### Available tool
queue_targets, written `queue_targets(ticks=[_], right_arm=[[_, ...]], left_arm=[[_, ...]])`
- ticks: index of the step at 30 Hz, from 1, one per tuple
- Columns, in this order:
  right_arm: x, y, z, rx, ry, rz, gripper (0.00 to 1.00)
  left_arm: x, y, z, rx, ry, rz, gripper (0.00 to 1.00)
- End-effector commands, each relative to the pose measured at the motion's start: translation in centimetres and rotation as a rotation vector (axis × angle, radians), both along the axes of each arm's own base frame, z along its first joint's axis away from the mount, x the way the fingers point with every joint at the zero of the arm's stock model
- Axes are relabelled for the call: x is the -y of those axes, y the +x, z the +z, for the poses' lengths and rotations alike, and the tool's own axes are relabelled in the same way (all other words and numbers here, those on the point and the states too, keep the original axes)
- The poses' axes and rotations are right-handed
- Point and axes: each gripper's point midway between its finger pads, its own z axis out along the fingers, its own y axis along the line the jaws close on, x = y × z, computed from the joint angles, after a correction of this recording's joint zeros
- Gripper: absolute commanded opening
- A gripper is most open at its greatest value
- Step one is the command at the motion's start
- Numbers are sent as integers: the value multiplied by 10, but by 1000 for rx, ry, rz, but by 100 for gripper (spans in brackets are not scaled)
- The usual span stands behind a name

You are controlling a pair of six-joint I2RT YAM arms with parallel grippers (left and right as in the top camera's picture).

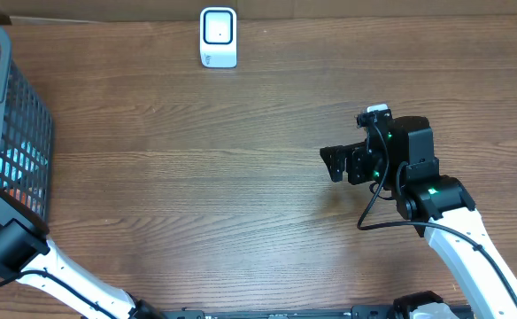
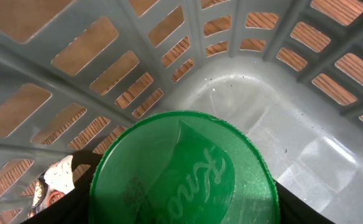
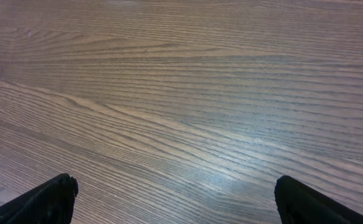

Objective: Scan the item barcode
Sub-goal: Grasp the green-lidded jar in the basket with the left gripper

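At nine o'clock in the basket [image 1: 19,115], left gripper [image 2: 181,208] straddles a green lid [image 2: 181,162] to lift it; whether it pinches, I cannot tell. Right gripper [image 3: 175,199], three o'clock, hangs spread.

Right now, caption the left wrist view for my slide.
Green round lid close up inside the grey slatted basket.
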Motion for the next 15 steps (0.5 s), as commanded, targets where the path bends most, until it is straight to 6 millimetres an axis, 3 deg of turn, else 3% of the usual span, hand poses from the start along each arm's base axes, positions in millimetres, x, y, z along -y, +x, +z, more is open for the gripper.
queue_targets(ticks=[1, 5, 7, 12, 15], right_arm=[[-1, 6, 12, 31, 13, -2, 100], [-2, 8, 14, 40, 16, -2, 100], [-2, 9, 15, 47, 18, -1, 100], [-2, 10, 16, 52, 18, -1, 100], [-2, 10, 16, 51, 19, -1, 100]], left_arm=[[1, -4, -6, -24, -11, -6, 57], [5, 1, 19, 4, 17, -16, 51], [9, 3, 43, 32, 43, -23, 47], [29, -1, 122, 136, 111, -23, 42], [58, -7, 184, 237, 128, -59, 44]])
